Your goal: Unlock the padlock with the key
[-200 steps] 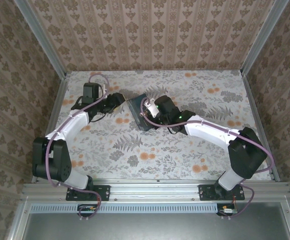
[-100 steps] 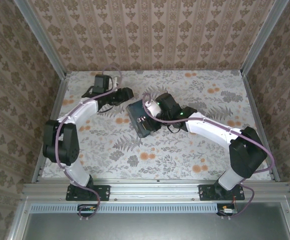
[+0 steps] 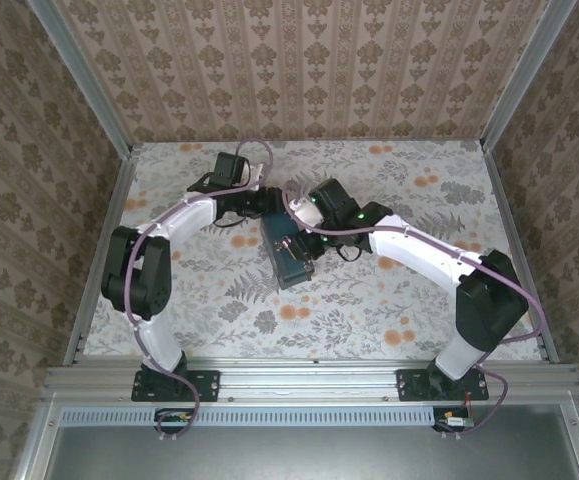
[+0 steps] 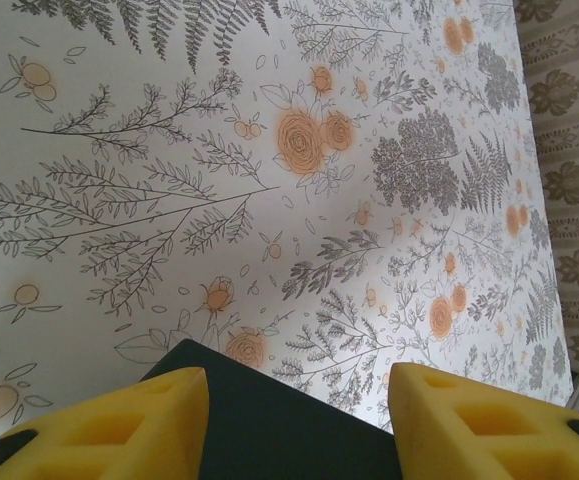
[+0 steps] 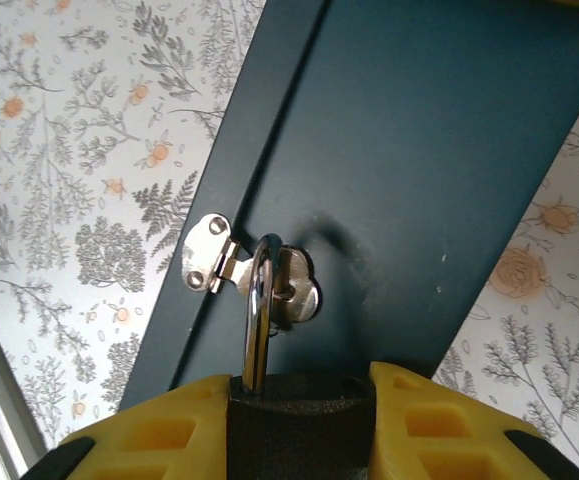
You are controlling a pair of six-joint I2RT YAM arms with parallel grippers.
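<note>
Right gripper: closed on body of padlock, yellow pads either side.
Padlock: hangs at side of dark blue box; shackle threaded through hasp, not yet released.
Long axis: in line with right gripper, shackle end pointing away toward box; keyway end hidden.
Left gripper: half open, nothing seen between pads, box corner beneath. Top view puts it at box's far end, near padlock.
Judgement: key must enter along this axis.

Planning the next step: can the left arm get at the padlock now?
Probably not cleanly: the right gripper clamps the padlock on both sides, leaving only its shackle bare. The left gripper hangs open by the box's corner.
</note>
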